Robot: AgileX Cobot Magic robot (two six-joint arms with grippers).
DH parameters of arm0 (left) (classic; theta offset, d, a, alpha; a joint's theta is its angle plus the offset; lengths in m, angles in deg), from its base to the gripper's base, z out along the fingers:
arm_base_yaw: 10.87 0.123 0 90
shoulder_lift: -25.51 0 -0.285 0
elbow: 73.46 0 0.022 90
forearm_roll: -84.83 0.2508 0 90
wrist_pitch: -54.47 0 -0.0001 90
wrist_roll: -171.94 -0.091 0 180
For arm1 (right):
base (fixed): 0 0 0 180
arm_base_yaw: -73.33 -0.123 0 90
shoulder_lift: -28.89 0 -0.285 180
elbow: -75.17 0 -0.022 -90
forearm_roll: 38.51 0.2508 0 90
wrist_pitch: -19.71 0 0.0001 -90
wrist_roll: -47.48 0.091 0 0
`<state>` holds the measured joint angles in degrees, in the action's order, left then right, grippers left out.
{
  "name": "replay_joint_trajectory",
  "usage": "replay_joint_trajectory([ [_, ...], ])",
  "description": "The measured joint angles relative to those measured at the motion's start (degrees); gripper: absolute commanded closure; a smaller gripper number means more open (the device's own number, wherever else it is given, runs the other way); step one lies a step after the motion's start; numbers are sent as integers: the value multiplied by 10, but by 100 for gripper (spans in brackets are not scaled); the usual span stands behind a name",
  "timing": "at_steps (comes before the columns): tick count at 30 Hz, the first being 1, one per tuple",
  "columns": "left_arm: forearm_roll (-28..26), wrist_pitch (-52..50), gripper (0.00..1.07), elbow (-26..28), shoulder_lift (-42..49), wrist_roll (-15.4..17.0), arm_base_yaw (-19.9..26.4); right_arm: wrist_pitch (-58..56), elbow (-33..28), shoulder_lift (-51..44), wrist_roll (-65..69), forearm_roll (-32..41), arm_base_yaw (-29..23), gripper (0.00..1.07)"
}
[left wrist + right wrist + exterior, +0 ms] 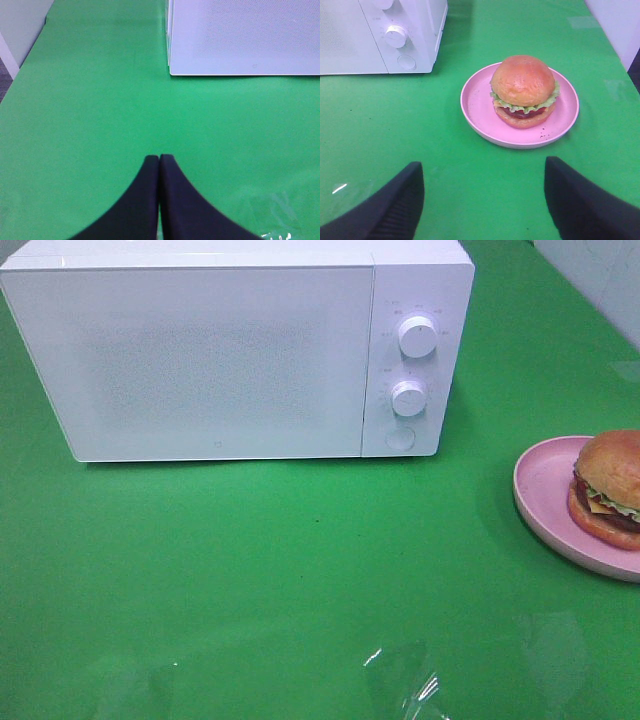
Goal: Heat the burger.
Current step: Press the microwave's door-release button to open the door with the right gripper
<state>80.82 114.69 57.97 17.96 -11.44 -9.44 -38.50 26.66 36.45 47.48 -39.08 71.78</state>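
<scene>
The burger [610,488] sits on a pink plate [543,492] at the right edge of the green table; it also shows in the right wrist view [523,91] on its plate [479,105]. A white microwave [220,350] with its door shut stands at the back, with two knobs [417,337] and a button on its right panel. My right gripper [482,187] is open and empty, short of the plate. My left gripper [159,160] is shut and empty over bare green table, in front of the microwave's left corner [172,70]. Neither gripper shows in the exterior high view.
The green table [250,570] spreads in front of the microwave. A clear plastic wrinkle [410,690] lies near the front edge. The table's left edge and grey floor [10,50] show in the left wrist view. A white wall [620,25] stands at the right.
</scene>
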Motion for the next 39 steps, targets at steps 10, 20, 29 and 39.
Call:
replay_joint_trajectory([
  [10,0,0,106,0,0,0,0,0,0,0,0,0,0,43],
  [20,0,0,106,0,0,0,0,0,0,0,0,0,0,43],
  [29,0,0,106,0,0,0,0,0,0,0,0,0,0,43],
  [39,0,0,106,0,0,0,0,0,0,0,0,0,0,43],
])
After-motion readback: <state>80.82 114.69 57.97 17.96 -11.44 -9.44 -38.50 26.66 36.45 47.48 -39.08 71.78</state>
